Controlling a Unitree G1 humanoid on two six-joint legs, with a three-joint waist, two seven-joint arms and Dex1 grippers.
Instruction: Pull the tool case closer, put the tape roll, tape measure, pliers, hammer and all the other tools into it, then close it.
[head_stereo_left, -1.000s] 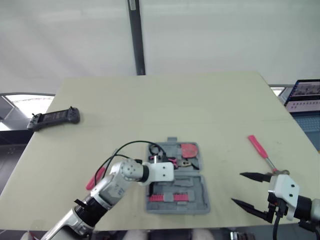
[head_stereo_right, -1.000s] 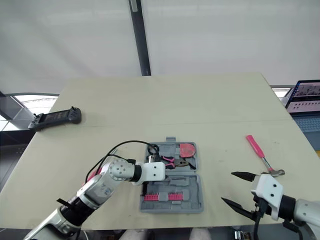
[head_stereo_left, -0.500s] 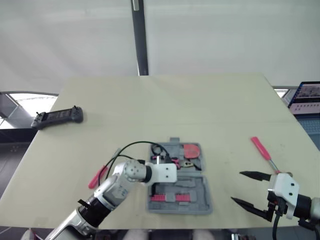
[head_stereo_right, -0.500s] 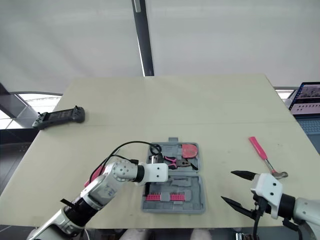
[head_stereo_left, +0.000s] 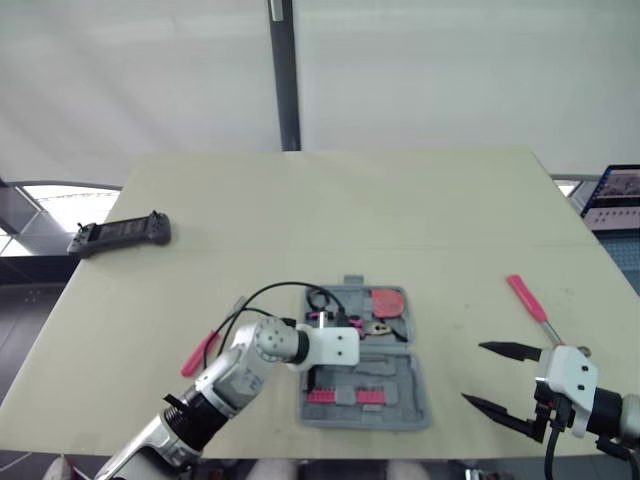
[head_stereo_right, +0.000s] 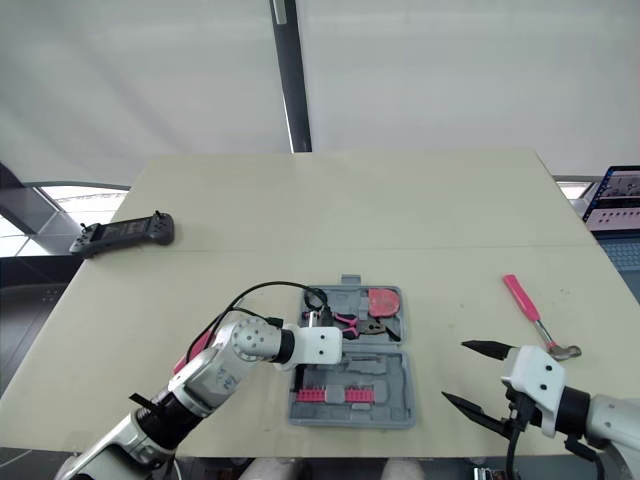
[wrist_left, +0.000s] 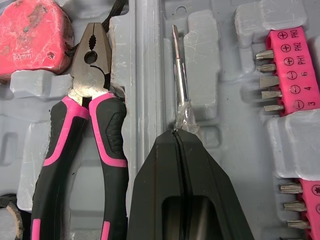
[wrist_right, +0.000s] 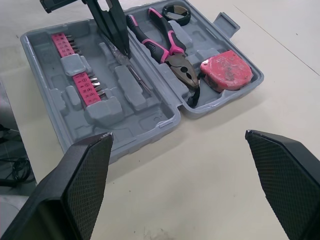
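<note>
Left wrist view: my left end effector (wrist_left: 176, 133) still pinches the screwdriver (wrist_left: 178, 65), seated in the tool case (wrist_left: 147, 60); right end effector (head_stereo_right: 456, 372) spread, hammer (head_stereo_right: 538, 320) waiting.

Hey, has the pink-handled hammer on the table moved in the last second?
No. The pink-handled hammer sits just as far right of the open grey plastic tool case as before; only the camera shifted.

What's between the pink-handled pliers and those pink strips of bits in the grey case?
A thin screwdriver, its clear handle pinched by the left gripper, lies between the pliers and bit strips; the left wrist view shows it.
</note>
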